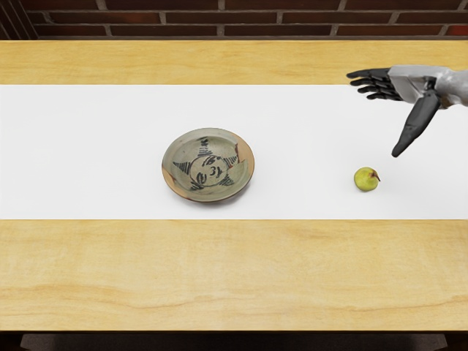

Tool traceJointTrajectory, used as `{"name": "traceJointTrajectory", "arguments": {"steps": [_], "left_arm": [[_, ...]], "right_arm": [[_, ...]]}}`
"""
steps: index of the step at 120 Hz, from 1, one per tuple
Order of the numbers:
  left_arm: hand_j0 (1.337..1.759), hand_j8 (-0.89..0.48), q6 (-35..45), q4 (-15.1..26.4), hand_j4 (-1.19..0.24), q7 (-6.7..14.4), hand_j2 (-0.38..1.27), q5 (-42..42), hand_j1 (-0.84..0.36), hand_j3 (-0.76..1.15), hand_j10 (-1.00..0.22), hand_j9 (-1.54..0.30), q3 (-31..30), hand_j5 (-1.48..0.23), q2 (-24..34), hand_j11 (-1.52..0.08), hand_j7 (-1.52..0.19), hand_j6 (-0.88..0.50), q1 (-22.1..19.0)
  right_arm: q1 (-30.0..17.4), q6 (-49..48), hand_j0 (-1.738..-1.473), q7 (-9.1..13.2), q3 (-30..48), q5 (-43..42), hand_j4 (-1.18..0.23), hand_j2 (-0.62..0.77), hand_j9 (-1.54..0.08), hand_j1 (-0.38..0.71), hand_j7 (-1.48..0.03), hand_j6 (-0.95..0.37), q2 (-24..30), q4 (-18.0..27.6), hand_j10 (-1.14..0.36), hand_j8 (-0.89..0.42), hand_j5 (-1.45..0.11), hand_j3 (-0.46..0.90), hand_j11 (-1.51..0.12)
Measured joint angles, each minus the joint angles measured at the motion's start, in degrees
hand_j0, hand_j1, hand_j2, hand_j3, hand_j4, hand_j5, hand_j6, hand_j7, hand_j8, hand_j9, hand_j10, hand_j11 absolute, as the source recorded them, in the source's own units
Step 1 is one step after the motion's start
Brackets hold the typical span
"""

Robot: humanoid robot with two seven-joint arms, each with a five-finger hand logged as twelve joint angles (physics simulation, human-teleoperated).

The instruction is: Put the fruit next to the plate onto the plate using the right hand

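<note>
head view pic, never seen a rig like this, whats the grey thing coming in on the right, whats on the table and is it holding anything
This is a simulator's render, seen from the robot's own head, looking down at a slant on a table. The grey thing at the right edge is the robot's right arm, ending in the right hand, which has five dark fingers like a person's. They are spread and hold nothing; the hand hangs in the air above the table. The left arm is out of the picture.

A white strip runs across the wooden table. On it lie a glazed plate with a dark painted pattern, near the middle, and a small yellow-green fruit off to the plate's right, below the hand. The fruit is not yet on the plate. A brick wall stands behind.
</note>
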State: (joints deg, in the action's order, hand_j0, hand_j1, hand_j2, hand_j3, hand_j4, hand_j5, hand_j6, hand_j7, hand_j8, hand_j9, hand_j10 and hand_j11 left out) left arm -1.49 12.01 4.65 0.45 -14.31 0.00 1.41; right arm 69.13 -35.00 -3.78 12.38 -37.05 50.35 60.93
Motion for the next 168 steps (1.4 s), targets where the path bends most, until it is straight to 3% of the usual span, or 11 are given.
{"name": "traceJointTrajectory", "arguments": {"steps": [17, 25, 29, 51, 63, 73, 91, 112, 144, 168], "left_arm": [[1.658, 0.00, 0.0, 0.0, 0.00, 0.0, 0.00, 0.0, 0.35, 0.00, 0.00, 0.00, 0.0, 0.00, 0.0, 0.00, 0.00, 0.00, 0.0], [1.658, 0.00, 0.0, 0.0, 0.00, 0.0, 0.00, 0.0, 0.35, 0.00, 0.00, 0.00, 0.0, 0.00, 0.0, 0.00, 0.00, 0.00, 0.0], [1.658, 0.00, 0.0, 0.0, 0.00, 0.0, 0.00, 0.0, 0.35, 0.00, 0.00, 0.00, 0.0, 0.00, 0.0, 0.00, 0.00, 0.00, 0.0], [1.658, 0.00, 0.0, 0.0, 0.00, 0.0, 0.00, 0.0, 0.35, 0.00, 0.00, 0.00, 0.0, 0.00, 0.0, 0.00, 0.00, 0.00, 0.0], [1.658, 0.00, 0.0, 0.0, 0.00, 0.0, 0.00, 0.0, 0.35, 0.00, 0.00, 0.00, 0.0, 0.00, 0.0, 0.00, 0.00, 0.00, 0.0], [1.658, 0.00, 0.0, 0.0, 0.00, 0.0, 0.00, 0.0, 0.35, 0.00, 0.00, 0.00, 0.0, 0.00, 0.0, 0.00, 0.00, 0.00, 0.0], [1.658, 0.00, 0.0, 0.0, 0.00, 0.0, 0.00, 0.0, 0.35, 0.00, 0.00, 0.00, 0.0, 0.00, 0.0, 0.00, 0.00, 0.00, 0.0], [1.658, 0.00, 0.0, 0.0, 0.00, 0.0, 0.00, 0.0, 0.35, 0.00, 0.00, 0.00, 0.0, 0.00, 0.0, 0.00, 0.00, 0.00, 0.0], [1.658, 0.00, 0.0, 0.0, 0.00, 0.0, 0.00, 0.0, 0.35, 0.00, 0.00, 0.00, 0.0, 0.00, 0.0, 0.00, 0.00, 0.00, 0.0], [1.658, 0.00, 0.0, 0.0, 0.00, 0.0, 0.00, 0.0, 0.35, 0.00, 0.00, 0.00, 0.0, 0.00, 0.0, 0.00, 0.00, 0.00, 0.0]], "right_arm": [[0.1, 0.0, -1.658, 0.4, 0.0, -0.1, -0.03, 0.00, -0.03, -0.32, -0.03, -0.03, -0.4, 0.3, -0.03, -0.03, -0.03, 0.00, -0.03], [0.4, 0.0, -1.658, 3.3, 0.7, 0.0, -0.03, 0.00, -0.03, -0.32, -0.03, -0.03, -0.5, 2.2, -0.03, -0.03, -0.03, 0.00, -0.03], [0.6, 0.0, -1.658, 5.6, 1.7, 0.0, -0.03, 0.00, -0.03, -0.32, -0.03, -0.03, -0.5, 3.4, -0.03, -0.03, -0.03, 0.00, -0.03], [0.8, 0.0, -1.658, 25.0, 9.1, 1.2, -0.03, 0.00, -0.03, -0.32, -0.03, -0.03, -0.6, 10.0, -0.03, -0.03, -0.03, 0.00, -0.03], [0.7, 0.0, -1.658, 32.6, 11.3, 0.6, -0.03, 0.00, -0.03, -0.32, -0.03, -0.03, -0.1, 15.2, -0.03, -0.03, -0.03, 0.00, -0.03], [0.5, 0.0, -1.658, 36.0, 11.8, -2.4, -0.03, 0.00, -0.03, -0.32, -0.03, -0.03, 0.0, 19.7, -0.03, -0.03, -0.03, 0.00, -0.03], [-2.3, 2.0, -1.658, 38.1, 12.1, -8.8, -0.03, -0.01, -0.04, -0.32, -0.04, -0.03, -0.2, 26.7, -0.03, -0.03, -0.04, 0.00, -0.04], [-7.0, 13.8, -1.658, 38.7, 12.1, -16.1, -0.03, -0.01, -0.04, -0.31, -0.04, -0.04, -0.4, 31.8, -0.03, -0.03, -0.04, 0.00, -0.04], [-15.0, 28.3, -1.658, 38.8, 11.9, -28.7, -0.04, 0.00, -0.04, -0.31, -0.04, -0.04, -5.0, 33.0, -0.03, -0.04, -0.04, 0.00, -0.04], [-18.9, 34.6, -1.658, 38.8, 10.5, -34.7, -0.04, 0.00, -0.04, -0.31, -0.04, -0.04, -7.9, 31.2, -0.04, -0.04, -0.04, 0.00, -0.04]]}}
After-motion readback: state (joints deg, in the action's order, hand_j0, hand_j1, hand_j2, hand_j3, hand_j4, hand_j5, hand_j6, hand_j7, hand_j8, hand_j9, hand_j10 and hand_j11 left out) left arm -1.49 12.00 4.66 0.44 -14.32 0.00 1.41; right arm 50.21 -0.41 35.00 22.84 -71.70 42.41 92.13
